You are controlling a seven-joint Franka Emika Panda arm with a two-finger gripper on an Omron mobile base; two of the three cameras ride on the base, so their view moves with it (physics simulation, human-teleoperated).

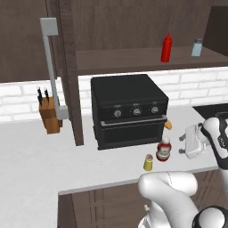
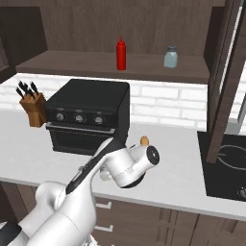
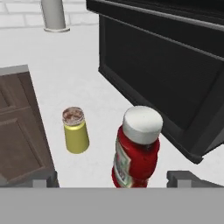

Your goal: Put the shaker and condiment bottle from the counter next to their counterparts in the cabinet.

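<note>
fingers (image 3: pixel 113 178) spread towards condiment bottle (image 3: pixel 135 148), shaker (image 3: pixel 75 130) beside (both upright)

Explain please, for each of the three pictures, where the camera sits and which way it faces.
Left base view: behind the arm to its left, facing the counter, toaster oven and cabinet; white arm at lower right.
Right base view: behind to its right, same scene; arm at lower left.
Hand view: on the hand, looking down at the shaker and condiment bottle; open gripper at the bottom.
Both base views share the red squeeze bottle and blue shaker.
</note>
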